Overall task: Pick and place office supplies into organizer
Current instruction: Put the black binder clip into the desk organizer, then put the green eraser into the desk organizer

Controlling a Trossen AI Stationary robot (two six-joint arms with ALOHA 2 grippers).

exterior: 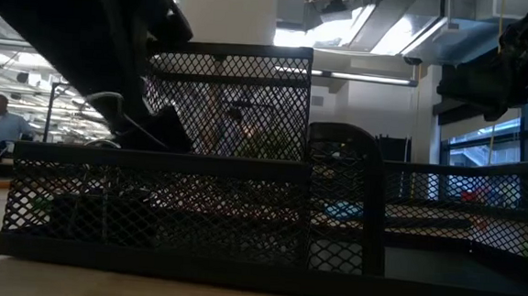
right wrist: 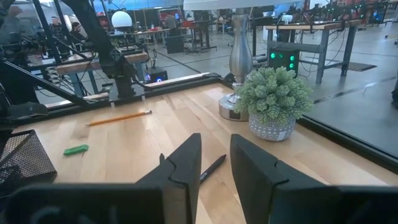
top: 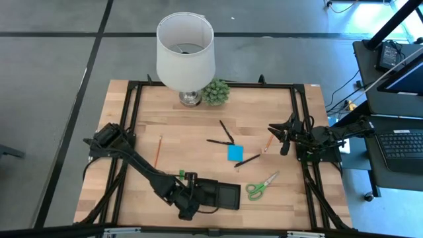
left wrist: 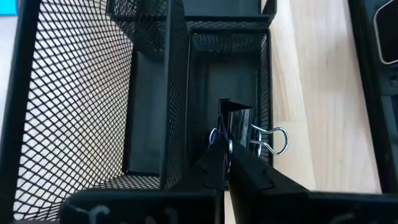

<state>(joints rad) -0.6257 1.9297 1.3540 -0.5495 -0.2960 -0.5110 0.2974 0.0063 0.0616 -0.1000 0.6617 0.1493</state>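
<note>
left arm (top: 142, 168): you see dark, jointed links, black cabling alongside
right arm (top: 317, 137): dark, compact links
right end effector (right wrist: 214, 171): two black, flat, angular fingers

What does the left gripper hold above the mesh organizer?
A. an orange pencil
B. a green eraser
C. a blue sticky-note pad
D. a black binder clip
D: the left gripper is shut on a black binder clip with silver wire handles, over a compartment of the mesh organizer.

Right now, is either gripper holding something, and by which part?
The left gripper holds a black binder clip by its wire handles, over the organizer. The right gripper holds nothing.
</note>
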